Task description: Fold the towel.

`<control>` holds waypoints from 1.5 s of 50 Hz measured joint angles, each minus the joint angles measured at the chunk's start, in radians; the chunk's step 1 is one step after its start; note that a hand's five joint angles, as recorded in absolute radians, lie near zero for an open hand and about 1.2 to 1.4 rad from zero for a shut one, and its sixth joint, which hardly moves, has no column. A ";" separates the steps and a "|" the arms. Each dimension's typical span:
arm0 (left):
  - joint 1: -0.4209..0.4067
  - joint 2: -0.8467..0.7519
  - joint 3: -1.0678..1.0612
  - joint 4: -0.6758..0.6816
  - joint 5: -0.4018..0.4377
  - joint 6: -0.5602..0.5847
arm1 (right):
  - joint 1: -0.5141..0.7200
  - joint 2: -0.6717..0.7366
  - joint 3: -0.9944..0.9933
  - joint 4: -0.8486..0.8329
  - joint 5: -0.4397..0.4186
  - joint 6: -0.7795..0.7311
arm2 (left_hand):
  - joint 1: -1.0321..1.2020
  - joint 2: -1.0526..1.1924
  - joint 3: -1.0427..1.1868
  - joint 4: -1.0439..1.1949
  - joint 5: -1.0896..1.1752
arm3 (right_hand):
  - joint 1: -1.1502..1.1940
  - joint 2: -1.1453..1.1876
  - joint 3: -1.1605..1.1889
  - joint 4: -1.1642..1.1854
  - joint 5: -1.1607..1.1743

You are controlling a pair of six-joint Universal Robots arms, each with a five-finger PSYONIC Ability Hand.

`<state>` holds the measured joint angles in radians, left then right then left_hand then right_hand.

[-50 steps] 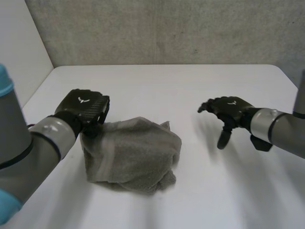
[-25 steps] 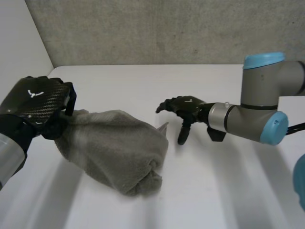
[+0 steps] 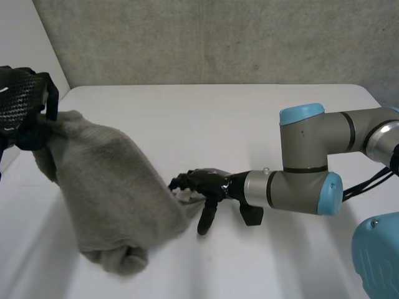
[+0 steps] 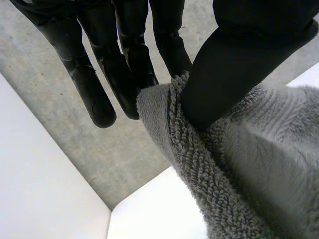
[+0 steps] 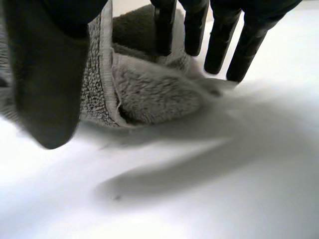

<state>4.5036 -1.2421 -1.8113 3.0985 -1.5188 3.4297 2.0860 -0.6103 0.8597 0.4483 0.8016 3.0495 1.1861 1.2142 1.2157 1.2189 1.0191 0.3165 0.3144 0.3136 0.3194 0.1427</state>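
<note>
Your left hand [image 3: 22, 103] is pinching one corner of the towel [image 3: 106, 187] between its thumb and fingers and holding it up high. The rest of the towel is hanging down from that hand in a bunched lump. Your right hand [image 3: 206, 182] is down low by the worktop [image 3: 262, 118], at the bottom edge of the lump. Its fingers are loose and spread, with a hemmed bit of towel sitting between thumb and fingertips, but it is not squeezing anything yet. I think a few things could be going wrong from here. The left pinch is only catching a thin bit of edge, so the heavy towel could be slipping out if you are lifting or tugging fast. The towel under your right hand is folded over on itself, so you could be grabbing two layers, and the towel would stay lumpy. If the fingertips are pushing before they are closing, they could be shoving the edge away.
</note>
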 measured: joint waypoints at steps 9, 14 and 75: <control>0.003 -0.052 0.022 0.027 0.007 -0.045 | 0.008 -0.025 0.046 -0.053 0.024 0.096 | 0.000 0.000 0.000 0.000 0.000 | 1.019 0.991 1.020 1.019 1.030; -0.001 -0.082 0.047 0.031 0.028 -0.121 | 0.006 -0.052 0.058 -0.147 0.068 0.245 | 0.000 0.000 0.000 0.000 0.000 | 1.018 0.990 1.019 1.019 1.029; 0.061 -0.126 0.177 0.100 0.072 -0.358 | -0.242 -0.681 0.178 -0.162 0.492 -0.099 | 0.000 0.000 0.000 0.000 0.000 | 1.018 1.013 1.024 1.021 1.026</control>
<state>4.5643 -1.3680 -1.6340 3.1982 -1.4470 3.0716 1.8444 -1.2915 1.0374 0.2865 1.2935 2.9501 1.1862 1.2143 1.2159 1.2192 1.0191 1.3348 1.3272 1.3377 1.3406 1.1690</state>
